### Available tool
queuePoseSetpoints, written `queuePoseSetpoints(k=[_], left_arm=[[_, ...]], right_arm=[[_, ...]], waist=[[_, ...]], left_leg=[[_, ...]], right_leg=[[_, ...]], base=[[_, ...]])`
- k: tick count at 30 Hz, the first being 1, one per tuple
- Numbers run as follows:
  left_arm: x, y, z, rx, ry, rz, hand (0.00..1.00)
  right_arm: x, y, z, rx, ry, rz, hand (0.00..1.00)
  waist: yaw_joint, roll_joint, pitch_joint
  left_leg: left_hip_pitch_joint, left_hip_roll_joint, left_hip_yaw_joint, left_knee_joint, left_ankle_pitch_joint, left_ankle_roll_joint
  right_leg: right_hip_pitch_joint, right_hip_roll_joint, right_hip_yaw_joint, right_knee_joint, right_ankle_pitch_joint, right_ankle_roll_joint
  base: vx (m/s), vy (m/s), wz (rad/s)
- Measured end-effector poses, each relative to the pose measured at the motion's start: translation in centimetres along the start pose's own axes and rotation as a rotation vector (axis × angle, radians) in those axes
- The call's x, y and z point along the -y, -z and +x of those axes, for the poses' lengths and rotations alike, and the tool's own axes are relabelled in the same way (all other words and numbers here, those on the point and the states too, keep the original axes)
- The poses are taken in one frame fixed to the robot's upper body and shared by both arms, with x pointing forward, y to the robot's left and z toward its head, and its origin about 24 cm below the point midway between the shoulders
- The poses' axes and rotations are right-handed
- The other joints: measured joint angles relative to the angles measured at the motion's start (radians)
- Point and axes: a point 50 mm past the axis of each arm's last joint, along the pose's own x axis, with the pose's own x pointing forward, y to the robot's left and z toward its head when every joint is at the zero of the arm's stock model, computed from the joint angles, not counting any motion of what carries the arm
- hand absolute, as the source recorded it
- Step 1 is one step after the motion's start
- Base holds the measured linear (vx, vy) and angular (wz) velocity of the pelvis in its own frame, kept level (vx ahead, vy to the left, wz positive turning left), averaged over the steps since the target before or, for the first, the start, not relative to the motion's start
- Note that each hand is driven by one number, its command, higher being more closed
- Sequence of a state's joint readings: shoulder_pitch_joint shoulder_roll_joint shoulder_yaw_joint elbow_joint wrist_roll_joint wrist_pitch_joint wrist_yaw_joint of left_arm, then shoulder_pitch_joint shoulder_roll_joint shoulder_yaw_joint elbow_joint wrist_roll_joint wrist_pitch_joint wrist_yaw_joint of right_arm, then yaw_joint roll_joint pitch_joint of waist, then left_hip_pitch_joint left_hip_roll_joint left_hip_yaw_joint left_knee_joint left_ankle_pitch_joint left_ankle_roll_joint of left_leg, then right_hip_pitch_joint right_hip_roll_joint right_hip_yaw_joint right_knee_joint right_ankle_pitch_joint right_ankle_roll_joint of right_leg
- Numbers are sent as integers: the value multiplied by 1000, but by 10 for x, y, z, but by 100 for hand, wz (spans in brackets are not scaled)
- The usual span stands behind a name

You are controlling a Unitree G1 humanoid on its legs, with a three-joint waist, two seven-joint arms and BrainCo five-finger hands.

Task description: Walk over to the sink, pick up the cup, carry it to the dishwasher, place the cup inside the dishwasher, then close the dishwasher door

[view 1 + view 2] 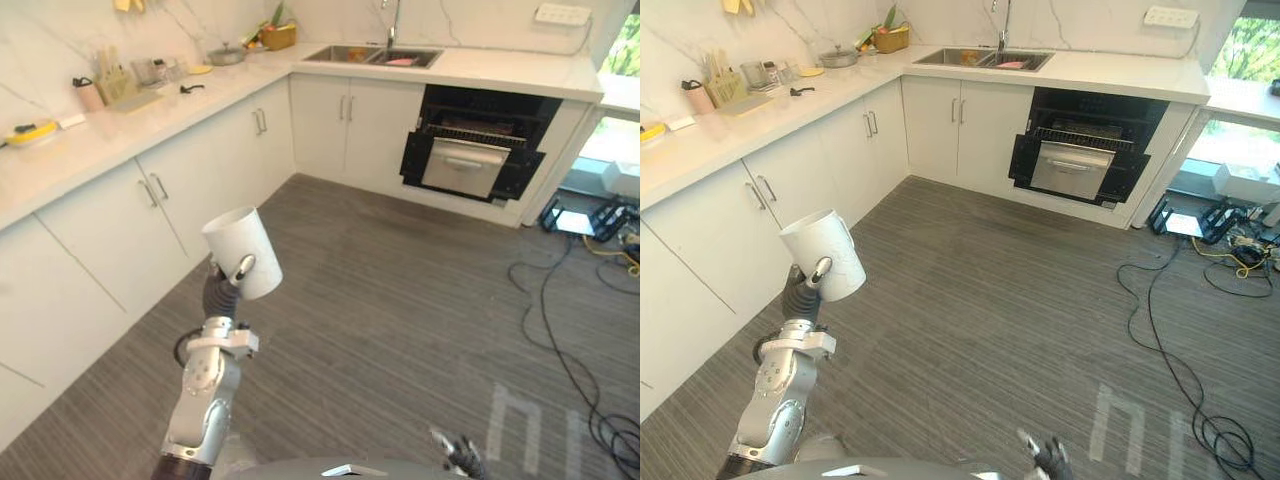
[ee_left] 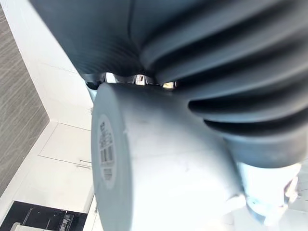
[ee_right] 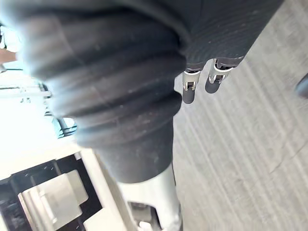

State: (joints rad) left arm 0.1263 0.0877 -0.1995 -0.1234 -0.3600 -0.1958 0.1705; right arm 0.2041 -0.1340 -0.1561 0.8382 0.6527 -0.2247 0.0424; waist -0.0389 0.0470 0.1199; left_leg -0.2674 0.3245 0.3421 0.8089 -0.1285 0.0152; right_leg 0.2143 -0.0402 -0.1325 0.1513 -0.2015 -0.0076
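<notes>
A white cup is held up in front of me, tilted, its mouth facing up and to the left. My left hand is shut on it from below, the thumb lying across its side; up close the cup's labelled bottom shows beside the dark cover. The dishwasher stands across the floor under the far counter, its silver door hanging partly open. The sink is set in that counter just left of it. My right hand hangs low at the bottom edge, fingers relaxed and holding nothing.
White cabinets and a worktop with kitchen items run along the left and meet the far counter at a corner with a basket. Black cables trail over the grey floor at the right. A bright window area lies far right.
</notes>
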Motion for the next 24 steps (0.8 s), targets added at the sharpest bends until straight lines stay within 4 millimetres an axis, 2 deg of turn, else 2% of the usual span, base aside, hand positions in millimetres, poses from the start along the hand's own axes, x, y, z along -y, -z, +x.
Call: queuePoseSetpoints(k=[1, 2, 3, 4, 5, 6, 7, 9, 11, 12, 13, 14, 15, 16, 17, 18, 19, 20, 21, 22, 23, 24], left_arm=[[0, -3, 0, 11, 2, 11, 100], [1, -6, 1, 23, -2, 9, 100], [4, -11, 3, 45, -3, 7, 100], [0, -12, 5, 47, -18, 26, 100], [-4, -12, 6, 43, -33, 38, 100], [-10, -14, 11, 46, -54, 59, 100], [-15, -15, 13, 54, -74, 75, 100], [-18, -15, 11, 56, -87, 101, 100], [-22, -17, 11, 67, -89, 142, 100], [-26, -20, 10, 81, -93, 157, 100], [-30, -27, 11, 108, -89, 166, 100], [-31, -29, 11, 117, -82, 174, 100], [-30, -32, 11, 133, -68, 199, 100], [-30, -34, 12, 147, -62, 220, 100], [-28, -34, 12, 149, -52, 220, 100], [-23, -34, 13, 154, -26, 222, 100], [-19, -35, 14, 160, -11, 219, 100], [-10, -36, 17, 176, 31, 210, 100], [1, -40, 19, 199, 76, 198, 100], [5, -42, 19, 211, 93, 191, 100], [10, -46, 17, 239, 127, 180, 100], [13, -49, 16, 258, 146, 176, 100]], right_arm=[[-14, -8, 6, 32, -45, -15, 0], [-21, -14, 9, 53, -70, -21, 0], [-28, -27, 11, 100, -107, -38, 0], [-38, -26, 12, 103, -133, -46, 0], [-45, -23, 11, 96, -144, -39, 0], [-53, -20, 11, 98, -150, -32, 0], [-54, -23, 12, 111, -134, -36, 0], [-47, -27, 13, 120, -84, -48, 0], [-45, -33, 11, 152, -48, -76, 0], [-49, -37, 11, 174, -46, -68, 0], [-56, -43, 10, 204, -59, -52, 0], [-59, -44, 10, 214, -64, -46, 0], [-66, -44, 9, 228, -77, -44, 0], [-74, -47, 9, 245, -91, -34, 0], [-77, -49, 8, 258, -95, -25, 0], [-83, -55, 4, 298, -116, -3, 0], [-86, -59, 1, 321, -128, 10, 0], [-89, -65, -7, 361, -142, 38, 0], [-90, -71, -16, 400, -158, 63, 0], [-91, -72, -20, 415, -166, 73, 0], [-90, -75, -27, 442, -181, 87, 0], [-88, -76, -32, 459, -185, 90, 0]], waist=[[-1, -8, -5], [0, -5, -6], [6, 24, -8], [16, 26, -10], [15, 1, -5], [12, -28, -1], [11, -40, -1], [14, -43, 0], [10, -46, -1], [10, -57, -16], [11, -78, -23], [5, -88, -25], [-2, -97, -27], [-11, -97, -22], [-17, -92, -18], [-29, -77, -9], [-37, -69, -7], [-57, -58, -3], [-68, -47, 7], [-69, -40, 10], [-69, -29, 16], [-69, -29, 19]], left_leg=[[16, -95, 22, -327, 33, -36], [27, -135, 23, -489, 79, -52], [48, -176, 10, -751, 173, -99], [69, -183, -19, -768, 325, -56], [71, -191, -11, -737, 326, -45], [40, -194, -17, -645, 271, -1], [5, -184, -33, -544, 196, -2], [20, -176, -38, -448, 113, 1], [80, -174, -26, -409, 55, 2], [123, -187, -10, -427, 19, -3], [180, -215, 7, -467, -1, 3], [212, -233, 10, -496, -7, 7], [261, -258, 18, -534, -20, 5], [309, -263, 18, -549, -40, 0], [331, -260, 15, -556, -50, -4], [380, -252, 6, -574, -67, -18], [400, -245, -1, -579, -75, -25], [433, -227, -26, -584, -94, -44], [473, -202, -46, -584, -119, -72], [497, -184, -46, -583, -130, -87], [539, -147, -40, -577, -164, -124], [574, -123, -36, -560, -193, -152]], right_leg=[[12, -20, 15, -16, -8, 14], [18, -23, 21, -24, -16, 27], [45, -5, 43, -41, -38, 52], [79, 2, 74, -61, -61, 66], [96, -12, 77, -67, -64, 64], [104, -25, 80, -57, -59, 57], [100, -28, 96, -29, -44, 46], [94, -40, 125, 75, -27, 31], [77, -52, 128, 234, 11, 59], [8, -72, 113, 392, 59, 149], [-71, -121, 107, 565, 154, 296], [-105, -144, 106, 642, 215, 300], [-193, -185, 89, 812, 192, 277], [-282, -197, 60, 931, 111, 209], [-321, -195, 43, 957, 71, 164], [-389, -190, 17, 939, 3, 114], [-418, -184, 8, 900, -18, 104], [-467, -175, -4, 788, -39, 85], [-505, -177, -28, 647, -30, 71], [-520, -180, -50, 562, -11, 61], [-539, -181, -92, 381, 51, 48], [-539, -178, -115, 276, 85, 54]], base=[[400, 25, -49], [635, 92, -49], [658, 127, -57], [636, 133, -53], [380, 73, -32], [411, 70, 2], [421, 70, 9], [499, 82, -2], [475, 60, -12], [446, 64, -31], [431, 63, -29], [392, 22, -16], [369, -20, -7], [362, -46, -5], [358, -77, 7], [295, -82, 19], [457, -191, 49], [402, -211, 66], [411, -243, 62], [449, -302, 32], [461, -313, 14], [739, -476, 22]])
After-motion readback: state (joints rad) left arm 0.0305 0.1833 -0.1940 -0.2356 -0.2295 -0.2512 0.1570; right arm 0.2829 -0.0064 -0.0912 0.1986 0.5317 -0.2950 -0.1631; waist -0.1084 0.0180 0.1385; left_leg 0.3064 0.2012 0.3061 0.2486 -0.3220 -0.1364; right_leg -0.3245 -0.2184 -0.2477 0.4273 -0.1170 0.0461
